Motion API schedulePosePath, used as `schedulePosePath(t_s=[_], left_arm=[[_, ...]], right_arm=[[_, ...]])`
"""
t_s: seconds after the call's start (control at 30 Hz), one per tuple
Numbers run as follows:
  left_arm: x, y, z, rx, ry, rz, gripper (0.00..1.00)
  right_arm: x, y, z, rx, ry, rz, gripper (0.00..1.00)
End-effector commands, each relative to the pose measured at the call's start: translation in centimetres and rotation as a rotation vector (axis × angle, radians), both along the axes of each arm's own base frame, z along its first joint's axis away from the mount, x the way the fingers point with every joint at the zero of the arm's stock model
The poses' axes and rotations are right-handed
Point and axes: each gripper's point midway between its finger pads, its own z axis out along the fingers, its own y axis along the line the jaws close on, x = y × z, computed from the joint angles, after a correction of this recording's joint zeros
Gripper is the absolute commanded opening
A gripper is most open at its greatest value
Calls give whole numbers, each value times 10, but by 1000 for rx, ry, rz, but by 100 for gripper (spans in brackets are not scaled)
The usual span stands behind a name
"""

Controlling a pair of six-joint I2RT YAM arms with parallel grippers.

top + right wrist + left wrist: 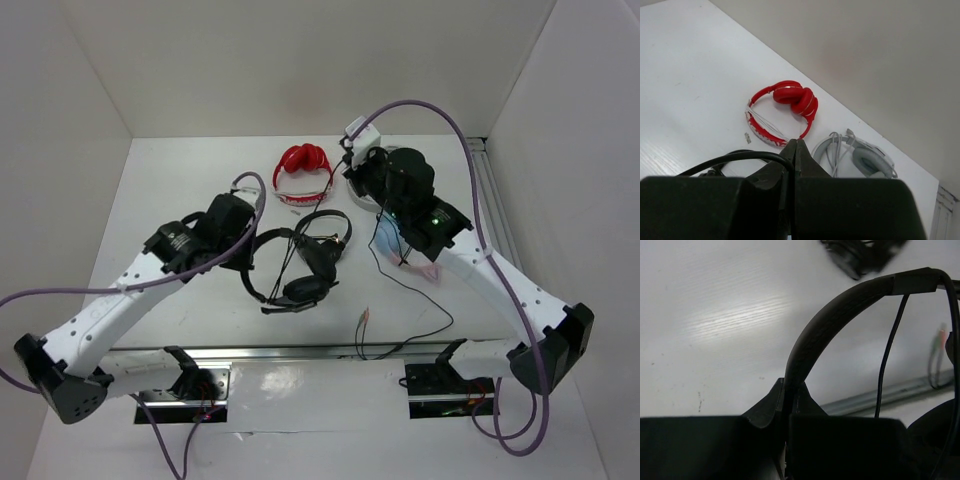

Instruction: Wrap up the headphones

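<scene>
The large black headphones point(300, 290) hang over the table's middle, with the headband point(840, 310) arching up from my left gripper. My left gripper point(250, 255) is shut on that headband point(790, 390). The thin black cable point(420, 300) runs right from the headset, loops near the front edge and ends in a plug point(365, 318). It also hangs across the left wrist view point(890, 350). My right gripper point(346, 160) is raised to the right of the headset. In the right wrist view point(796, 145) it is shut on the cable point(740, 156), which curves in from the left.
A smaller black pair point(325, 240) lies just behind the headset. A red pair point(305, 170) point(785, 107) sits at the back. A white pair point(860, 152) lies to its right, mostly under my right arm in the top view. A metal rail point(300, 352) runs along the front edge.
</scene>
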Motion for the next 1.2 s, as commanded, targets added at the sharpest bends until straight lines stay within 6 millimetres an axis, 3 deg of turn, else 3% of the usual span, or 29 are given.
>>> schedulePosePath(t_s=[0.0, 0.17, 0.27, 0.4, 0.53, 0.6, 0.63, 0.7, 0.77, 0.93, 1.17], left_arm=[[-27, -30, 73, -196, -112, -205, 0], [-63, -54, 112, -302, -134, -413, 0], [-65, -50, 139, -349, -198, -397, 0], [-54, -30, 179, -389, -316, -241, 0], [-36, -15, 232, -480, -434, -43, 0], [-29, -7, 249, -515, -475, 46, 0], [-28, -6, 270, -579, -511, 76, 0], [-21, -5, 281, -619, -523, 141, 0], [-15, -1, 299, -687, -554, 224, 0], [4, 7, 308, -740, -596, 390, 0], [51, 5, 288, -706, -565, 544, 0]], right_arm=[[16, -1, 13, 70, -43, 5, 0], [18, 16, -11, 92, 22, 75, 0], [16, 22, -29, 127, 60, 110, 0], [1, 39, -52, 186, 121, 214, 0], [-28, 60, -69, 318, 177, 380, 0], [-52, 75, -69, 388, 231, 520, 0], [-61, 80, -68, 412, 238, 562, 0], [-74, 94, -75, 447, 253, 633, 0], [-101, 111, -74, 480, 272, 733, 0], [-142, 118, -70, 562, 290, 879, 2], [-206, 120, -66, 641, 338, 1071, 9]])
